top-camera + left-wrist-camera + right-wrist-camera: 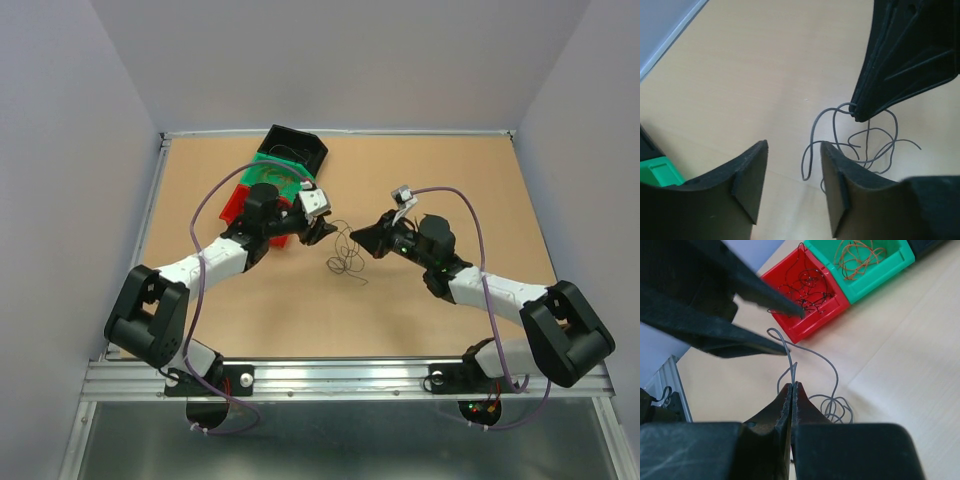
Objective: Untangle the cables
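Observation:
The cables (347, 258) are a small clump of thin grey strands hanging in the air between my two grippers. My right gripper (792, 386) is shut on one grey strand (836, 377), which rises from its tips and loops back down to the coils below. My left gripper (794, 150) stands open just left of the clump, with a free loop of cable (813, 131) hanging between its fingertips, close to the right finger and untouched. The right gripper's tip (856, 117) shows in the left wrist view, pinching the strand.
Three bins stand behind the left arm. The red bin (820, 315) holds dark wires, the green bin (875, 282) holds orange wires, and the black bin (300, 148) is furthest back. The table's raised metal edge (155, 200) runs along the left.

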Motion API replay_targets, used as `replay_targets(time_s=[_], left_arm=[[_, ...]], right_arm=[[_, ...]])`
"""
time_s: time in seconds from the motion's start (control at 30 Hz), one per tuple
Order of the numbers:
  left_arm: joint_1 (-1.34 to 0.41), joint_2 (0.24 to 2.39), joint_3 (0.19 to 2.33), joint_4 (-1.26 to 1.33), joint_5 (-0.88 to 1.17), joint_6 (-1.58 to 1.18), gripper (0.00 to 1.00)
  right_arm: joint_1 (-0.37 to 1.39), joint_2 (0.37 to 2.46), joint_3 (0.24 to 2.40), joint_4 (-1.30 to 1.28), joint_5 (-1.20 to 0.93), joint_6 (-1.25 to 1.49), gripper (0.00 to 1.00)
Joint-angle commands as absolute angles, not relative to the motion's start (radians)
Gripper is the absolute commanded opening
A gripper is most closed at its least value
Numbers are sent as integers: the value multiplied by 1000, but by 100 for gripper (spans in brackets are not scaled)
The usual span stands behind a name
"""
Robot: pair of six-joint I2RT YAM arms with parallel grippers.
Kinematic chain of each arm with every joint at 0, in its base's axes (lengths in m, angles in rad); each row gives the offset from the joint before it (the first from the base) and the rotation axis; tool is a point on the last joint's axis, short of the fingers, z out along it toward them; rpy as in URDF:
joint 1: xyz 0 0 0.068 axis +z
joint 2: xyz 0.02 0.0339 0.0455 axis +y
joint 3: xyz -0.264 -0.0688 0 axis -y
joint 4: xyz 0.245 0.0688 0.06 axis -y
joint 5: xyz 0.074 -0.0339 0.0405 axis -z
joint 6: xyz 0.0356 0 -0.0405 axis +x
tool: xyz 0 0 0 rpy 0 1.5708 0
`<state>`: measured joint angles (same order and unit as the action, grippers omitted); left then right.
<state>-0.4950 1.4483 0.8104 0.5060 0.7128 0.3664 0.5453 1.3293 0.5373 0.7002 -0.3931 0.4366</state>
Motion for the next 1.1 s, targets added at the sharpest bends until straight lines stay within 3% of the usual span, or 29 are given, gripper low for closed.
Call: replay_targets(time_s=[0.0,0.03,0.1,0.13,0.17,0.2,0.27,0.43,0.47,0.5,0.57,0.6,0.67,0.73,1.07], left_arm=[[-529,1477,857,454,735,451,41],[-531,1480,862,446,730,459,33],[-534,1482,867,430,727,472,7],[-534,1479,868,428,718,474,0],[-534,1474,870,426,703,474,0],[-534,1465,867,428,698,474,0],[-534,1454,864,428,680,472,0],[-532,1422,851,437,670,469,0],[-532,1419,851,437,666,469,0],[-532,1416,851,437,664,468,0],[-532,1408,848,436,666,466,0],[-532,1405,847,436,667,466,0],[-532,1393,845,436,672,463,0],[-531,1378,842,437,667,460,0],[-500,1361,848,462,584,393,0]], right_arm=[[557,1331,583,770,-414,419,1],[558,1331,584,772,-414,420,0],[557,1330,581,772,-408,420,2],[557,1328,578,772,-402,420,5],[557,1327,577,773,-394,423,9],[557,1328,575,772,-381,426,20],[557,1331,572,772,-364,431,27],[557,1354,575,772,-341,437,26],[557,1358,575,770,-333,443,25],[557,1359,575,770,-310,446,17],[557,1364,572,770,-296,449,16],[557,1367,574,769,-296,449,19],[557,1379,580,769,-317,448,42],[557,1388,583,769,-327,445,47],[557,1434,580,807,-379,443,47]])
